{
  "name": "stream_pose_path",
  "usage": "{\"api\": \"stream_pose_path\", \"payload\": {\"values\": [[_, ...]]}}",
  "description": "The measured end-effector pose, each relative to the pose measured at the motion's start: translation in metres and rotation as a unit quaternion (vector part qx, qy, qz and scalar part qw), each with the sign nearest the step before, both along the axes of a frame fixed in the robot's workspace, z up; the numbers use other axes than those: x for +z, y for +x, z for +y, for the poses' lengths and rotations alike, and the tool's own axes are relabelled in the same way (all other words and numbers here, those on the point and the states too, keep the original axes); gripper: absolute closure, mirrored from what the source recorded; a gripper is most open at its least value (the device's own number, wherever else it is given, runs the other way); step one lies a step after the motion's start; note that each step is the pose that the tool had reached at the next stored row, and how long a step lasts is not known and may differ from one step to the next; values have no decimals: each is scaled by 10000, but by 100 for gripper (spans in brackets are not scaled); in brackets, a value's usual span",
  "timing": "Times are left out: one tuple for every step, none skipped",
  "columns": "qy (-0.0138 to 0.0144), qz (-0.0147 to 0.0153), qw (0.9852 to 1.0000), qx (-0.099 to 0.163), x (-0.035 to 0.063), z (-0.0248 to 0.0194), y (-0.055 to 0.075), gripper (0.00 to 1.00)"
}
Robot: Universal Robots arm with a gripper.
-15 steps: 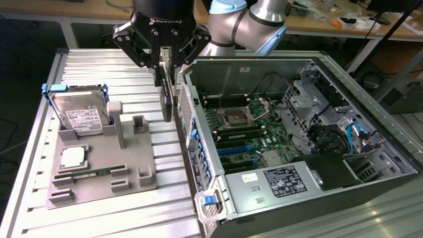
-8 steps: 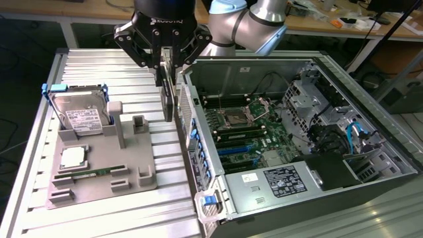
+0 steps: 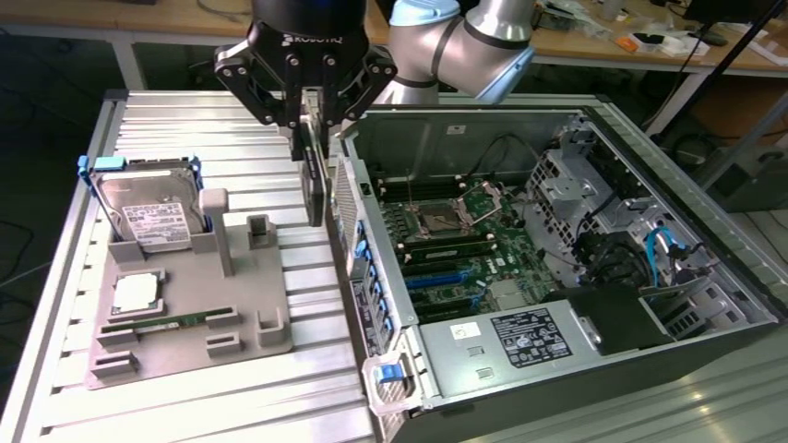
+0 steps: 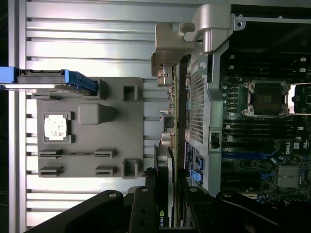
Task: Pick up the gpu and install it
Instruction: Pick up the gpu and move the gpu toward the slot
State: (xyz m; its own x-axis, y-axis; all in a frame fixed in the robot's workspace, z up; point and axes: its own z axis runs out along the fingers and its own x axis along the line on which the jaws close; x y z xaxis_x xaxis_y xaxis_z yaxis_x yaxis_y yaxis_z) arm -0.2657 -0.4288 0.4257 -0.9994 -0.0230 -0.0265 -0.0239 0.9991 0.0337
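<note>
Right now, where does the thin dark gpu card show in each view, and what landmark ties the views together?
Exterior view: the thin dark gpu card hangs upright from the black end effector, between the grey fixture plate and the open computer case.
Wrist view: the gpu card runs edge-on between that plate and the case wall.
Shared landmark: the square silver processor chip on the plate.

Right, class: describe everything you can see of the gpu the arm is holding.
The gpu is a thin, dark, flat card, seen edge-on and hanging upright. The gripper clamps its upper end between its fingers. It hangs in the air between the grey fixture tray and the open computer case, outside the case. A green logo shows near the grip.
</note>
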Motion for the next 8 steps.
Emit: {"api": "stream_pose_path", "payload": {"values": [[0, 0, 10000, 0, 0, 0, 0, 73], [0, 0, 10000, 0, 0, 1, 1, 73], [0, 0, 10000, 0, 0, 0, 5, 73], [0, 0, 10000, 0, 0, 0, 5, 73], [0, 0, 10000, 0, 0, 1, 7, 73], [0, 0, 10000, 0, 0, 1, 11, 73], [0, 0, 10000, 0, 0, 1, 12, 73], [0, 0, 10000, 0, 0, 0, 14, 73]]}}
